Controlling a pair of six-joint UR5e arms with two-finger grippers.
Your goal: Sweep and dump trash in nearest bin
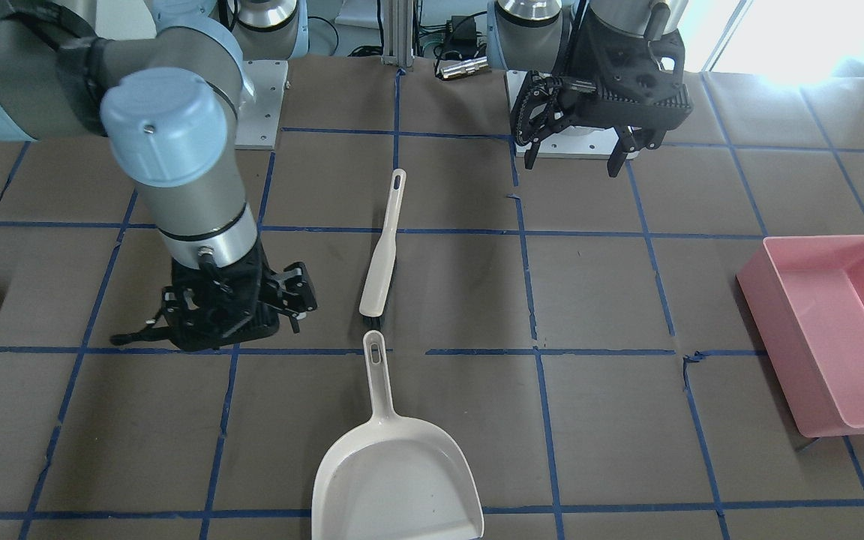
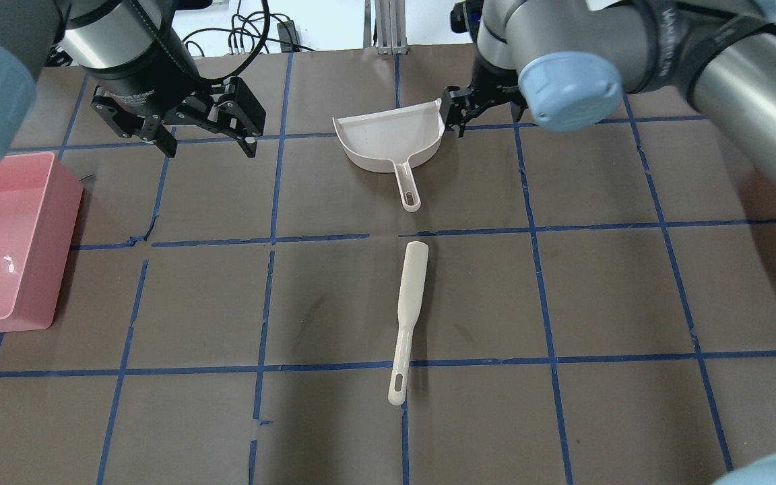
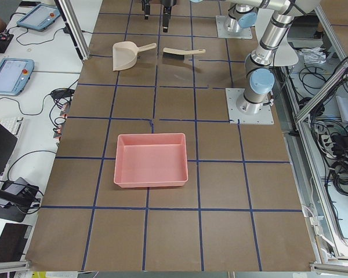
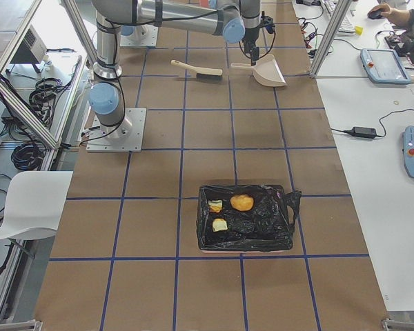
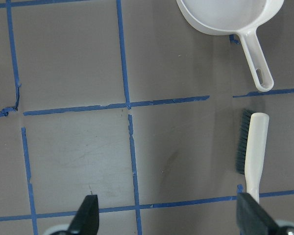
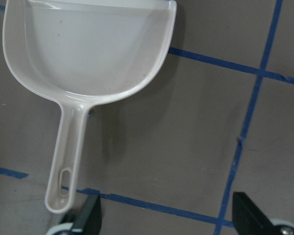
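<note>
Trash (image 4: 241,202) is seen in the bin (image 4: 248,243); left gripper (image 5: 169,215) and right gripper (image 6: 166,218), spread wide and empty, are best lifted straight, clear of the dustpan (image 6: 88,49) beside the right.

Robot lab: tape-gridded table (image 3: 162,231), teach pendants (image 3: 8,75), cabled benches (image 4: 372,138).

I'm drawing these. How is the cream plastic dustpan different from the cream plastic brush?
The cream plastic dustpan has a wide, empty scoop; the cream plastic brush is long and thin with dark bristles. The dustpan lies farther from the robot than the brush. Both have a slotted handle.
</note>
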